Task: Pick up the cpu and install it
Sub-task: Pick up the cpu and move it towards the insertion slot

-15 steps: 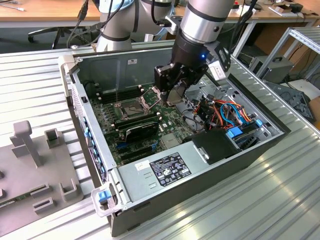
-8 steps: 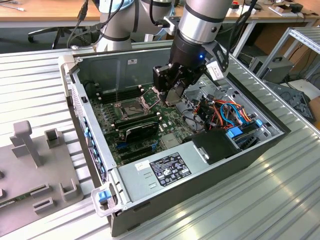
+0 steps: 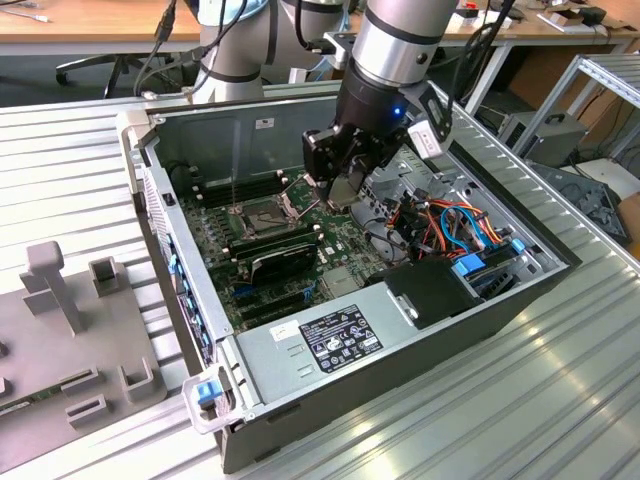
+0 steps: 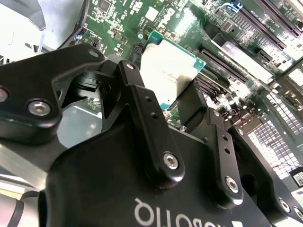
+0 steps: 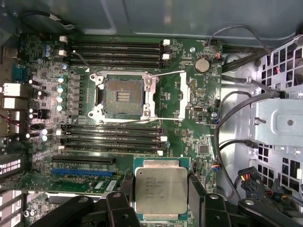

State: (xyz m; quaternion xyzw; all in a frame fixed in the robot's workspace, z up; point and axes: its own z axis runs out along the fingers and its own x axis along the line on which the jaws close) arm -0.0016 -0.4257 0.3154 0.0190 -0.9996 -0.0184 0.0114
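Note:
The cpu [image 5: 161,190], a thin square chip with a dull silver top on a green base, is clamped between my gripper's [image 5: 161,201] two black fingers [image 5: 196,193]. In the second wrist view the cpu [image 4: 168,68] shows flat between the fingers [image 4: 135,92], above the green motherboard. In the exterior view my gripper [image 3: 341,188] hangs inside the open computer case [image 3: 140,150], holding the cpu [image 3: 343,192] to the exterior view's right of the bare socket [image 3: 262,213]. The socket [image 5: 123,97] lies uncovered, its hinged metal frame [image 5: 182,94] swung open beside it.
Black memory slots [image 5: 113,47] run on both sides of the socket. Loose cables [image 3: 450,225] and a metal drive cage [image 5: 279,118] crowd one side. A power supply [image 3: 320,340] sits at the case front. A grey fixture block [image 3: 60,330] lies outside the case.

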